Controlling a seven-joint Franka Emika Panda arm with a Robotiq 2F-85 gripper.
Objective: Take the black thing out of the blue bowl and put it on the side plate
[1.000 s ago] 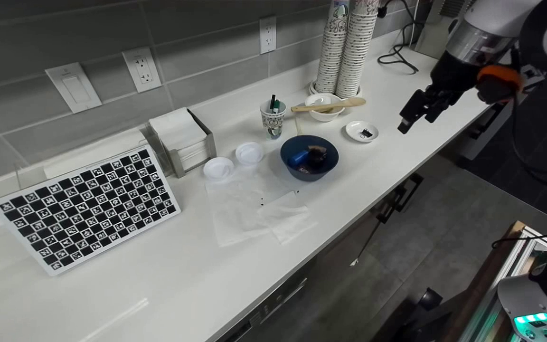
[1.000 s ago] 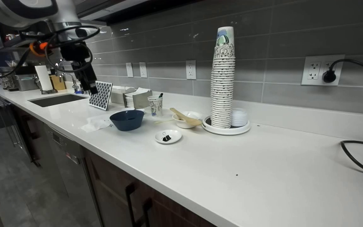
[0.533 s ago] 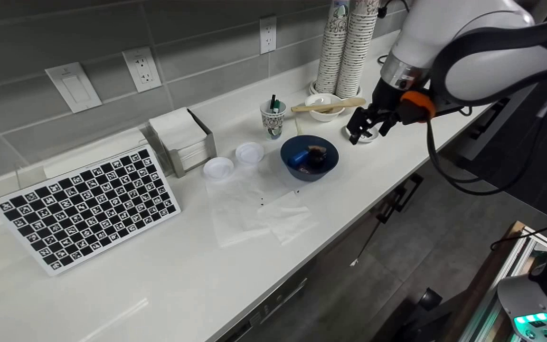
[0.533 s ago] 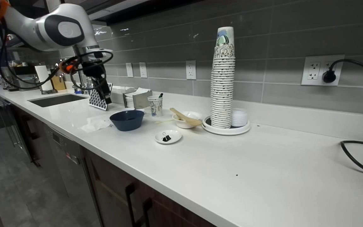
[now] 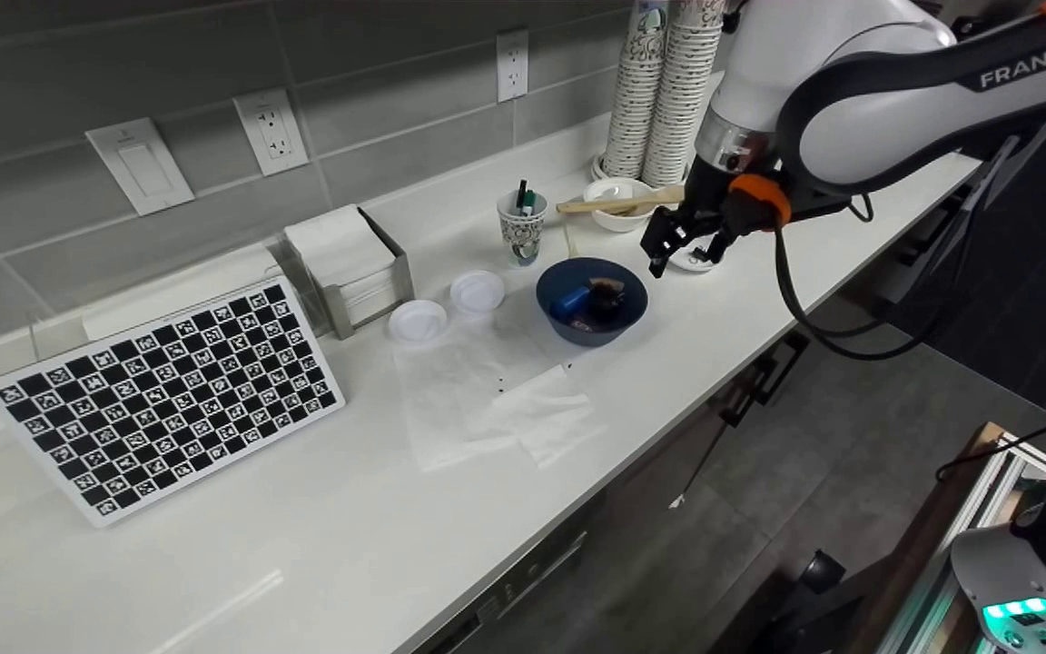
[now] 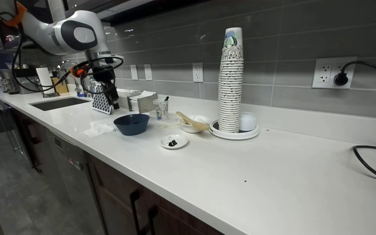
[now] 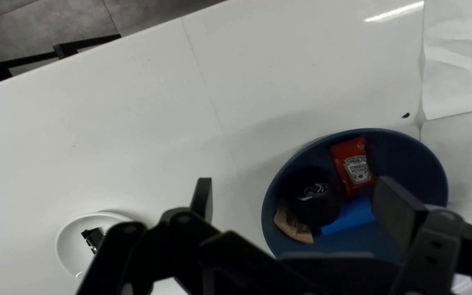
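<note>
Black thing [image 7: 317, 205] is in the blue bowl [image 7: 408, 164], lower than the hand [image 7: 301, 203], which is spread wide; wrist view frames it mid-gap, no clear long axis tbh.

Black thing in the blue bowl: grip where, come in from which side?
Likely from above, pinching the black thing across opposite sides, near its top: it looks round in the wrist view, and the bowl, ketchup, blue item and brown piece crowd its sides.

Wall [image 6: 299, 39]: gray tile, fitted with white outlets [image 6: 197, 72].
Counter [image 6: 273, 182]: glossy white, catching a streak of light [image 5: 222, 610].
Cabinets [image 6: 113, 182]: dark wood, beneath.
Floor [image 5: 786, 490]: gray, seamed.
</note>
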